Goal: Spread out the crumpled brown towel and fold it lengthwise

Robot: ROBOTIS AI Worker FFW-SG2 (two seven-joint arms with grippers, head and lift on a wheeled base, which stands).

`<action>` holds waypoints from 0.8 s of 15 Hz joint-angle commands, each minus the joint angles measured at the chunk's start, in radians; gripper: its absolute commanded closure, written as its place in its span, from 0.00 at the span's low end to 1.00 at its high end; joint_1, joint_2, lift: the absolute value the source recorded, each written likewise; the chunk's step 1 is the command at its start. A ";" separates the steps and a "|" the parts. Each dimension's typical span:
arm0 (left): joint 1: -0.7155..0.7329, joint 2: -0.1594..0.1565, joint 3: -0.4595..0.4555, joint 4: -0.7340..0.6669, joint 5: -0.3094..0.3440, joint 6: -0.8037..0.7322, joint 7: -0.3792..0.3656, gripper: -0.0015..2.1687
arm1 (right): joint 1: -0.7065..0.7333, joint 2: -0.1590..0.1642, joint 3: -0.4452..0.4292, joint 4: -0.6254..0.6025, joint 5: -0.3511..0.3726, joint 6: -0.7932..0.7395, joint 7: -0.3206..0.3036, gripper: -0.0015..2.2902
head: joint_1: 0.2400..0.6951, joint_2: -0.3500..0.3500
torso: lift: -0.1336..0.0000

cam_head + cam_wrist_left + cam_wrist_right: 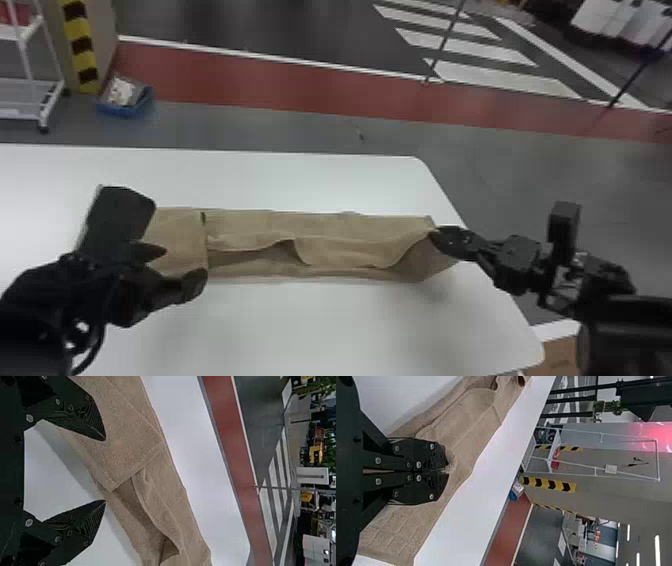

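- Head view: so the brown towel (325,225) is a long, narrow strip on the white table (325,330), long axis running left to right, pretty much in line with the far edge. One end points left, by the left gripper (182,265), the other points right and sits close to the table's right edge. There's a squared-off flap over the left end, and the wavy edge of an upper layer runs along the strip, gaping toward the robot. The right gripper (435,234) has hold of that layer at the right end.
- Left wrist view: the left gripper (105,470) is wide open at the left end, one finger over the towel and the other over bare table. From there the strip stretches off toward the robot's right, kinda rumpled past the flap's straight hem.
- Right wrist view: the right gripper (449,471) is clamped on the towel, cloth puckering at its tips. Long axis heads away toward the robot's left, with flatter cloth on the other side of the grip.
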 commanded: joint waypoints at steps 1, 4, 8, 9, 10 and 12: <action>-0.003 -0.008 -0.029 0.035 0.005 -0.063 0.009 0.19 | -0.001 0.000 -0.001 0.000 0.001 0.004 0.000 0.57 | 1.00 0.00 | 0.07; -0.028 -0.018 -0.056 0.090 0.003 -0.075 0.017 0.22 | 0.002 0.002 -0.001 0.000 -0.002 0.007 0.000 0.57 | 1.00 0.00 | 0.07; -0.034 -0.018 -0.064 0.125 -0.001 -0.094 0.027 0.22 | 0.008 -0.005 -0.015 0.000 -0.010 0.007 0.000 0.57 | 1.00 0.00 | 0.07; -0.035 -0.018 -0.064 0.125 -0.003 -0.094 0.027 0.22 | 0.008 -0.005 -0.015 0.000 -0.012 0.007 0.000 0.57 | 1.00 0.00 | 0.07; -0.040 -0.018 -0.064 0.127 -0.005 -0.094 0.027 0.22 | 0.008 -0.005 -0.015 0.000 -0.013 0.007 0.000 0.57 | 1.00 0.00 | 0.07; -0.044 -0.018 -0.059 0.136 -0.005 -0.094 0.027 0.22 | 0.008 -0.003 -0.015 -0.002 -0.013 0.007 0.000 0.57 | 1.00 0.00 | 0.07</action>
